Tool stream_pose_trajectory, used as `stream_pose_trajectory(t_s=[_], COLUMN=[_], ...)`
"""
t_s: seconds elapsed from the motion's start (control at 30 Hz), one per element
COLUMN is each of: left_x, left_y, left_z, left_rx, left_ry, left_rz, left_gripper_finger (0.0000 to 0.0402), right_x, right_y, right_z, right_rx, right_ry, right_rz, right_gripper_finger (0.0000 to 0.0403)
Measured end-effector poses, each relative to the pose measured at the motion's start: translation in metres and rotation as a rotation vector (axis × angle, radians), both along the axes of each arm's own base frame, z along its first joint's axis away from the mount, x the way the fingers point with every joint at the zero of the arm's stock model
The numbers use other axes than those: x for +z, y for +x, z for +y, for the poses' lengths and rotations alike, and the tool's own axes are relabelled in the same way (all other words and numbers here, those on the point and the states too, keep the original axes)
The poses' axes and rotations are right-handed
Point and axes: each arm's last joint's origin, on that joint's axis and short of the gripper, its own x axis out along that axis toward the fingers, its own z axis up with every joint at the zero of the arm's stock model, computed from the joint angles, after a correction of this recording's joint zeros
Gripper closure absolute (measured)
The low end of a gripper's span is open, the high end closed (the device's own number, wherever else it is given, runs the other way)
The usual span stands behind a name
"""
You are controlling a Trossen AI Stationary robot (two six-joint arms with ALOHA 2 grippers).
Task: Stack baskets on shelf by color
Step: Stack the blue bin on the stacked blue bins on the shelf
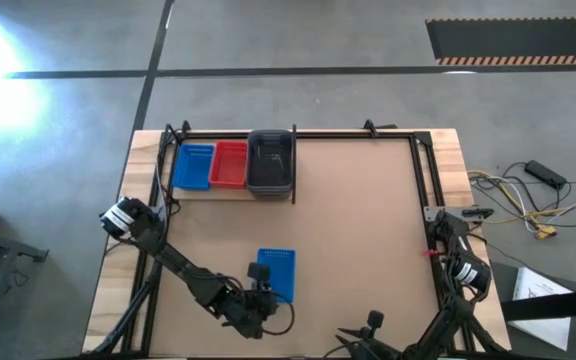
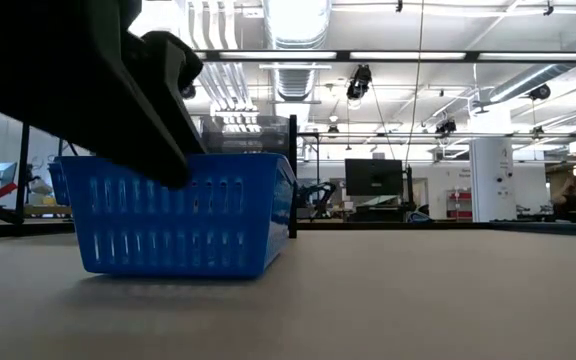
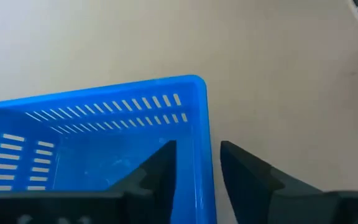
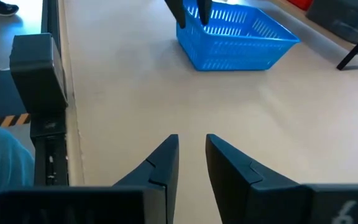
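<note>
A blue mesh basket (image 1: 280, 274) (image 2: 183, 225) (image 3: 98, 143) (image 4: 235, 34) stands flat on its bottom near the table's near edge. My left gripper (image 1: 261, 273) (image 3: 197, 171) is open over the basket's near short wall, one finger inside and one outside; a gap shows on both sides. Another blue basket (image 1: 193, 167), a red one (image 1: 230, 165) and a dark grey one (image 1: 271, 162) stand in a row at the far left of the pale board (image 1: 368, 200). My right gripper (image 1: 373, 322) (image 4: 192, 152) waits low by the near edge, open a little.
A thin black frame (image 1: 368, 131) edges the board, and a dark upright post (image 1: 294, 160) stands right of the grey basket. The board's middle and right part (image 1: 368, 230) hold nothing. Cables (image 1: 528, 200) lie on the floor to the right.
</note>
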Motion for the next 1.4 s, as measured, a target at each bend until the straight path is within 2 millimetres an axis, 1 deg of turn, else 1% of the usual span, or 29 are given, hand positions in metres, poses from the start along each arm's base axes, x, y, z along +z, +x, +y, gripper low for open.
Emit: stream_pose_trajectory(t_s=[0.1,0.27,0.33,0.4,0.5,0.63,0.7,0.8,0.87,0.93,1.0,1.03,1.1,1.17,1.27,1.3,1.4], left_x=[0.000,0.000,0.002,0.010,0.033,0.073,0.095,0.125,0.141,0.151,0.159,0.162,0.167,0.172,0.171,0.170,0.166], left_y=[0.000,0.000,0.000,-0.002,-0.010,-0.030,-0.042,-0.058,-0.069,-0.076,-0.080,-0.079,-0.083,-0.087,-0.102,-0.106,-0.127], left_z=[0.000,-0.001,-0.002,-0.008,-0.020,-0.031,-0.032,-0.024,-0.012,0.006,0.026,0.035,0.057,0.083,0.128,0.141,0.176], left_rx=[0.001,-0.024,-0.033,-0.053,-0.096,-0.089,-0.064,-0.003,0.033,0.082,0.138,0.152,0.109,0.132,0.243,0.276,0.326], left_ry=[0.000,-0.018,-0.019,-0.015,0.045,0.195,0.268,0.366,0.422,0.477,0.512,0.506,0.525,0.530,0.539,0.535,0.550], left_rz=[-0.002,0.016,0.019,0.018,0.018,0.033,0.044,0.088,0.152,0.219,0.273,0.272,0.289,0.296,0.365,0.376,0.426], left_gripper_finger=[0.0321,0.0387,0.0395,0.0395,0.0399,0.0400,0.0400,0.0400,0.0401,0.0401,0.0401,0.0401,0.0401,0.0401,0.0401,0.0401,0.0401], right_x=[0.000,0.000,0.000,0.000,0.000,0.000,0.000,0.000,0.000,0.000,0.000,0.000,0.000,0.000,0.000,0.000,0.000], right_y=[0.000,0.000,0.000,0.000,0.000,0.000,0.000,0.001,0.001,0.001,0.001,0.001,0.001,0.001,0.001,0.001,0.001], right_z=[0.000,0.000,0.000,0.001,0.001,0.001,0.001,0.001,0.001,0.001,0.001,0.001,0.001,0.001,0.001,0.002,0.002], right_rx=[0.000,0.001,0.001,0.001,0.001,0.002,0.002,0.002,0.001,0.003,0.004,0.004,0.004,0.005,0.004,0.004,0.005], right_ry=[0.001,0.002,0.003,0.004,0.005,0.005,0.006,0.008,0.008,0.005,0.004,0.004,0.006,0.006,0.010,0.012,0.012], right_rz=[-0.001,-0.001,-0.002,-0.002,-0.003,-0.003,-0.003,-0.004,-0.005,-0.003,-0.003,-0.003,-0.004,-0.004,-0.006,-0.007,-0.007], right_gripper_finger=[0.0330,0.0337,0.0338,0.0339,0.0339,0.0339,0.0339,0.0339,0.0339,0.0339,0.0339,0.0339,0.0339,0.0339,0.0339,0.0339,0.0339])
